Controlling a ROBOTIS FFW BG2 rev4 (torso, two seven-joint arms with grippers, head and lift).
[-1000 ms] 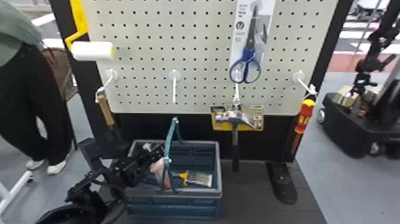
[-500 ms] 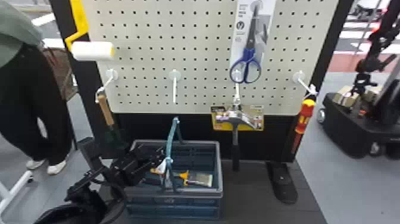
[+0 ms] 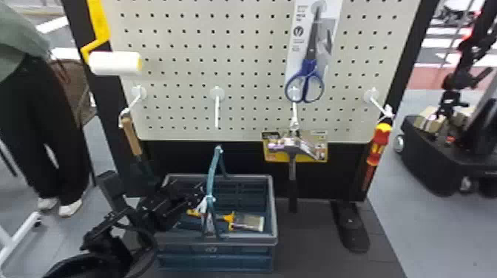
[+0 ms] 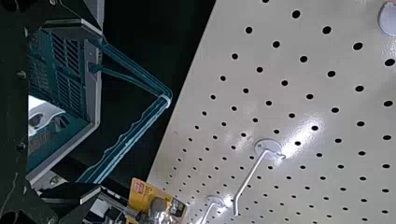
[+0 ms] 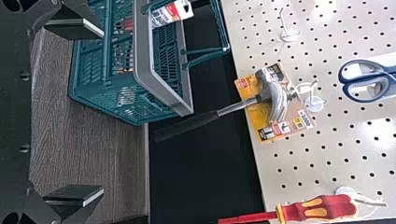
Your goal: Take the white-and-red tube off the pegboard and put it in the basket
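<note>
Grey floor (image 3: 443,229), pale pegboard (image 3: 244,81) above basket (image 3: 255,240) | left pincer (image 3: 198,196) at its rim, spread wide | right pincer (image 5: 102,112) spread wide

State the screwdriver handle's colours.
The screwdriver handle is red with yellow-orange patches and a yellow collar; best seen in the right wrist view.

basket (image 3: 255,241) on dark platform (image 3: 307,251)

Print on the white scissors card (image 3: 298,48) and, with a number, yellow hammer card (image 5: 258,122)
</note>
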